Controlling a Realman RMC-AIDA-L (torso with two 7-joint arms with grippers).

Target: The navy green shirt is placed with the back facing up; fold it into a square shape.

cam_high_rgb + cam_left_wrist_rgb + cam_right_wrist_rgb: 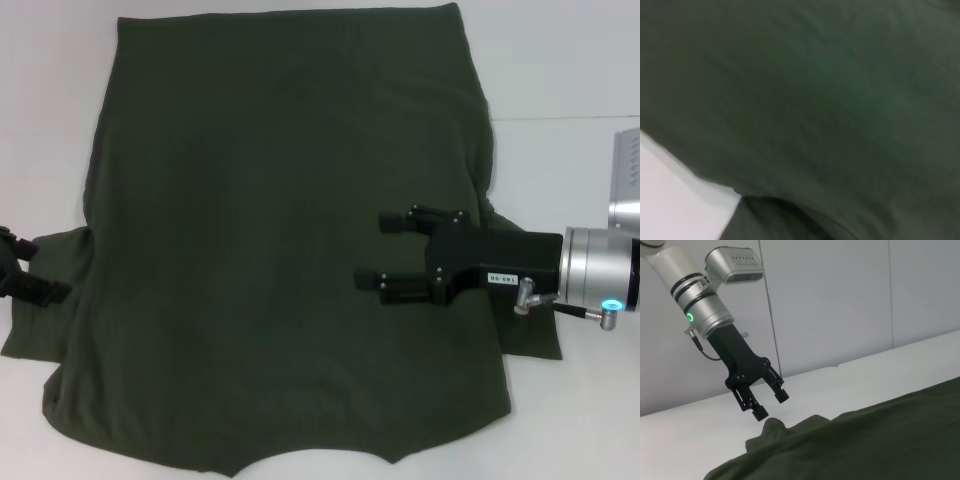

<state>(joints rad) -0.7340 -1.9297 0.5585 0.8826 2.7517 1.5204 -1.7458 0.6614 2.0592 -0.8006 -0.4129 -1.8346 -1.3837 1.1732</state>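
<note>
The navy green shirt [280,230] lies spread flat on the white table [570,150], plain side up, filling most of the head view. My right gripper [378,252] hovers over the shirt's right part, pointing left, open with nothing between its fingers. My left gripper [35,265] shows at the far left edge beside the left sleeve [50,330]. In the right wrist view the left gripper [771,405] hangs open just above a raised bump of sleeve cloth [772,427]. The left wrist view is filled by shirt [830,100] fabric close up.
Bare white table [675,200] lies to the left and right of the shirt. A silver link of my right arm [625,180] stands at the right edge. A grey wall [840,305] rises behind the table's far edge.
</note>
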